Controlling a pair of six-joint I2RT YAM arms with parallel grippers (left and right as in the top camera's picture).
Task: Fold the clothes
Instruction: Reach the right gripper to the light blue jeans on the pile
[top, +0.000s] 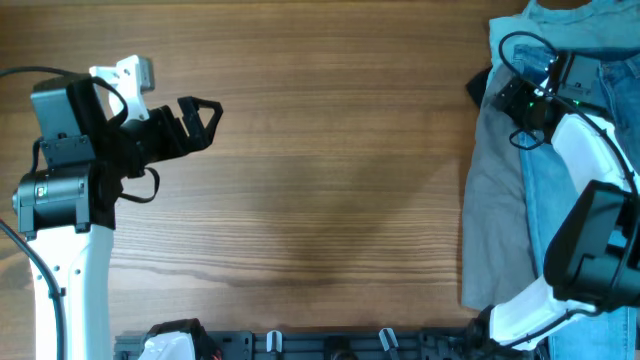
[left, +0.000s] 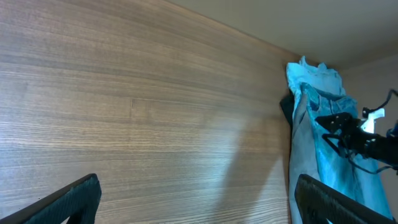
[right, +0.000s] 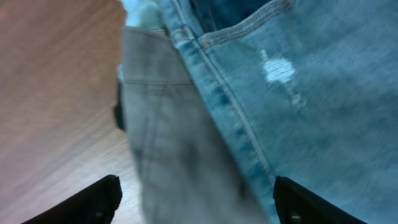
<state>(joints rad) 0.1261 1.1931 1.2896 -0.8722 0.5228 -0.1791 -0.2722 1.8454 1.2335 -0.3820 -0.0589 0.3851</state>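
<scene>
Three garments in one heap at the right edge of the brown wood-grain worktop (top: 320, 200). First, one pair of long light blue denim jeans (top: 535, 185), stretched lengthwise along that edge, with orange-stitched seams and one small worn white patch clear in the right wrist view. Just beside it and touching, on the side toward the worktop's middle, one pair of grey trousers (top: 490, 200); cannot tell which of the two overlaps the other. At the far end of the heap, one crumpled pale teal shirt (top: 560, 25). One small dark object (top: 477, 88) peeking out at the grey trousers' outer edge; cannot tell what kind.

Two arms, one per side. Right gripper (right: 196, 186) low over the heap, above the line between grey cloth and denim, with jaws spread wide and nothing clamped; cannot tell whether touching the fabric. Left gripper (top: 212, 118) well apart from all three garments, over bare wood at the left, pointing toward the heap, with jaws at full width and holding nothing. Both dark fingers of each gripper in the lower corners of its own wrist view
</scene>
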